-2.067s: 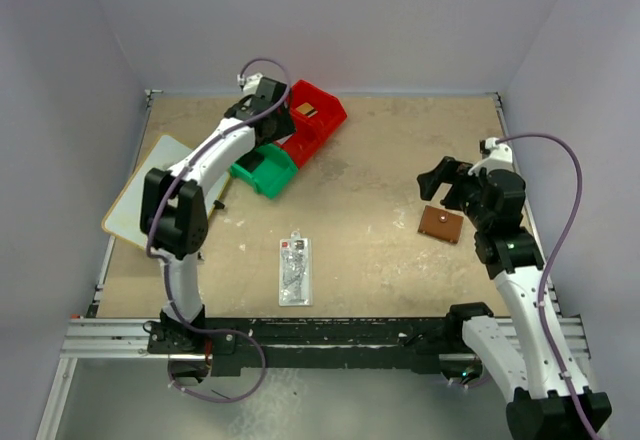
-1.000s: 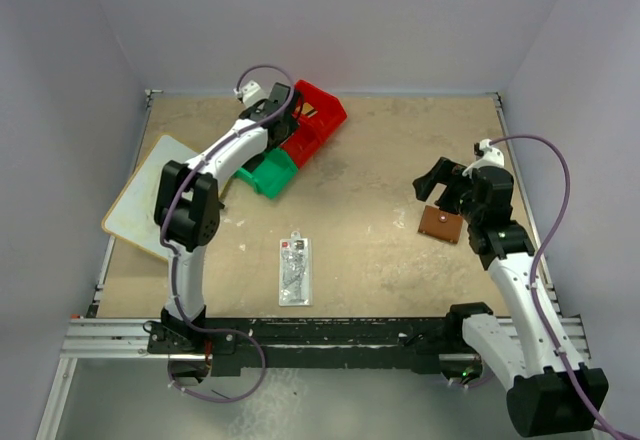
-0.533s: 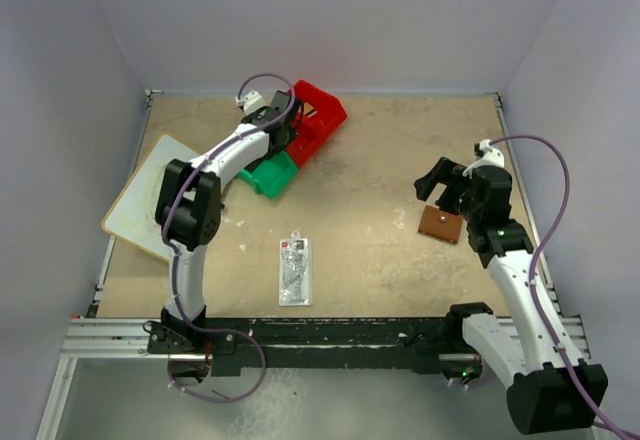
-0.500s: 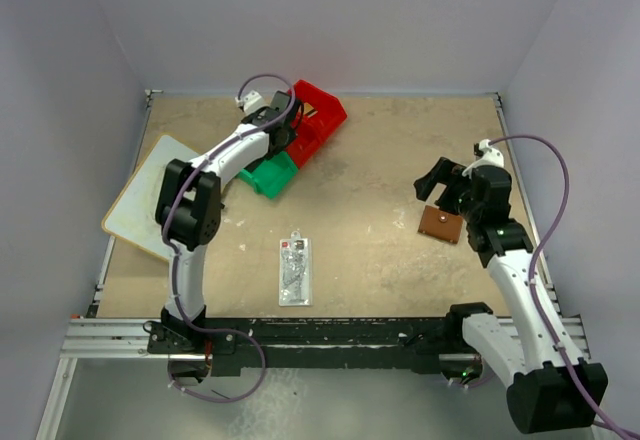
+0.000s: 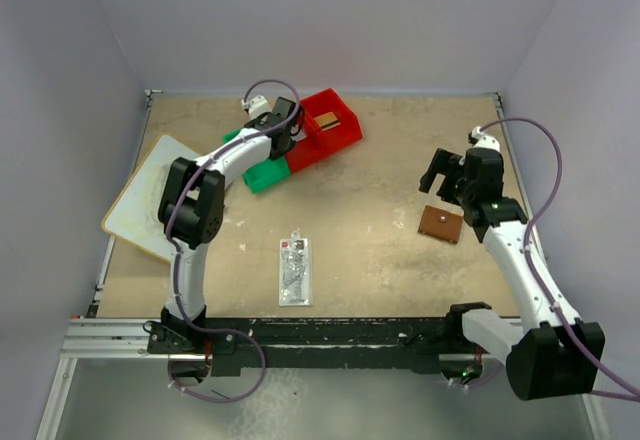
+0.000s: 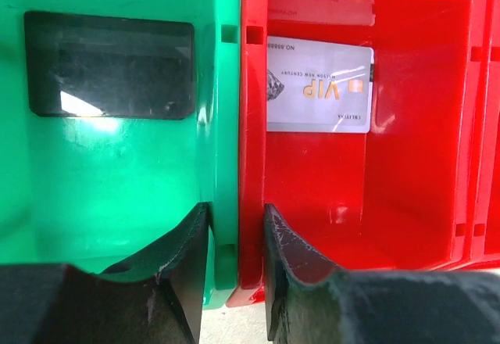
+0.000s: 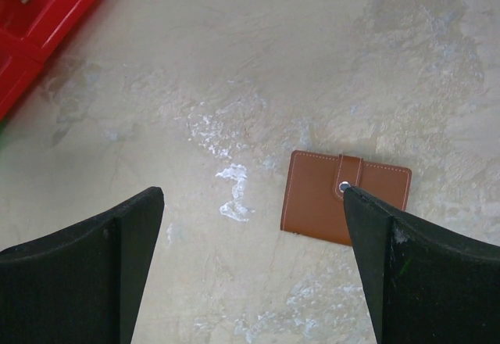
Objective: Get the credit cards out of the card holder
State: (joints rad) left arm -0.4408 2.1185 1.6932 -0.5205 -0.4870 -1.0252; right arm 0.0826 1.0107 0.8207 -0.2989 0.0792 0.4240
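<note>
The left gripper (image 6: 234, 217) is almost closed: its two fingers (image 6: 181, 262) pinch together the touching walls of the green bin (image 6: 117, 172) and the red bin (image 6: 312, 195). A pale VIP card (image 6: 319, 84) lies flat in the red bin, and a dark card (image 6: 109, 64) lies in the green one. The right gripper (image 7: 251, 203) is spread wide and holds nothing; it hangs above the table (image 7: 234, 62). The card holder (image 7: 344, 197) lies closed and flat on the table under it. In the wrist view it is nearer to the finger on the right side and touches neither finger.
</note>
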